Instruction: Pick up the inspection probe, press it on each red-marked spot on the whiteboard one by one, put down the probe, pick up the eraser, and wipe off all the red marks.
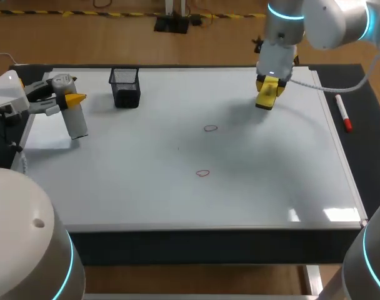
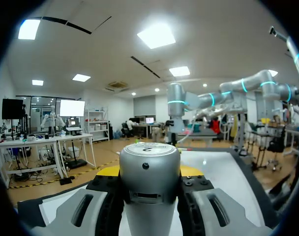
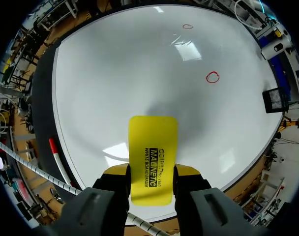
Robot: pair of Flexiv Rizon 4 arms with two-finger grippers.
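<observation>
- The wiping step is judged to be in hand. The yellow eraser (image 3: pixel 153 147) is held by its long sides in the right end effector (image 1: pixel 269 86), whose fingers are closed narrowly on it. It is carried over the far right part of the whiteboard (image 1: pixel 134 187) and appears to be lifted clear of it.
- The probe (image 1: pixel 77 122) is held upright in the air over the left part of the whiteboard. Its upper part is clamped from two sides by the left end effector (image 1: pixel 70 99). Putting the probe down is therefore judged incomplete, since no release is shown.
- Two red marks are seen near the middle of the whiteboard, both unwiped. The far mark (image 1: pixel 210 128) lies toward the whiteboard's far edge and the near mark (image 1: pixel 203 173) toward its near edge. Both are well apart from the eraser.
- For the next move, the eraser would need to be brought in from the whiteboard's right side toward its middle. It would then be lowered until its flat face is pressed on the far mark and drawn across the whole ring. The same would be required at the near mark.
- A black mesh cup (image 1: pixel 125 87) is stood on the far left part of the whiteboard, and a red marker (image 1: pixel 344 117) lies on the surface just off the whiteboard's right edge. Neither is judged to lie in the eraser's path.
</observation>
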